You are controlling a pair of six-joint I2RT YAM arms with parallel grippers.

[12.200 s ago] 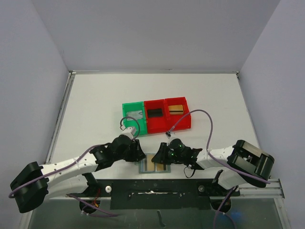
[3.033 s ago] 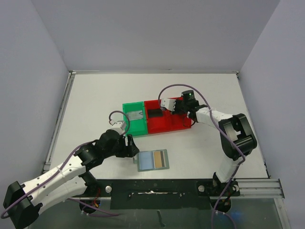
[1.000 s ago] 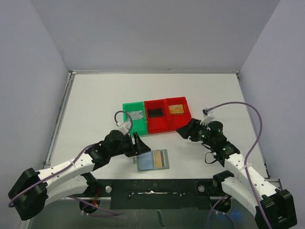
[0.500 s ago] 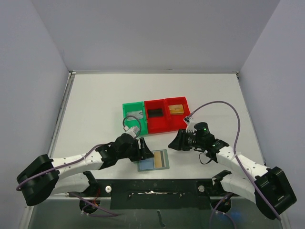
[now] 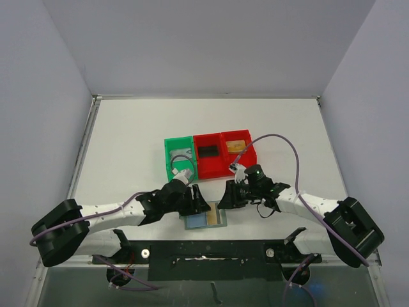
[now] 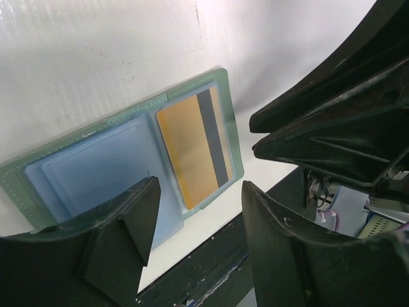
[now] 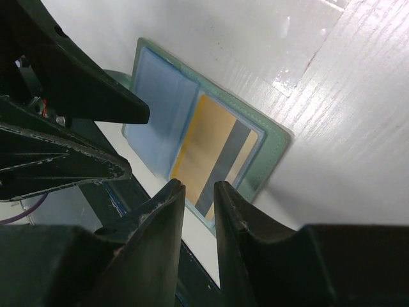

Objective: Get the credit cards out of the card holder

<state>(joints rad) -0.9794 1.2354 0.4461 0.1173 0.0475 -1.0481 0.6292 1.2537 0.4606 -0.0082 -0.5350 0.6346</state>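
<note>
Where the bench meets its near edge, about midway along it, the card holder lies opened flat, its long axis running along that edge. Its left half is a pale blue pocket; its right half carries a striped gold card, which points its long axis from the near edge toward the far one, the dark stripe down its right side. No brand, label or lettering can be read on the holder or the card (the wrist views are sharp enough to show only plain colour).

The left pincer hangs over the holder's left part with its jaws well apart and nothing between them; whether a fingertip touches the sleeve cannot be told. The right pincer hangs over the holder's right edge, its jaws drawn in to a slim gap, also holding nothing, with the striped card seen just beyond its tips.

Nearer the middle of the bench three bins stand touching in a row: a green bin with a silver-grey card, a red bin with a black card, and another red bin with a second gold card.
</note>
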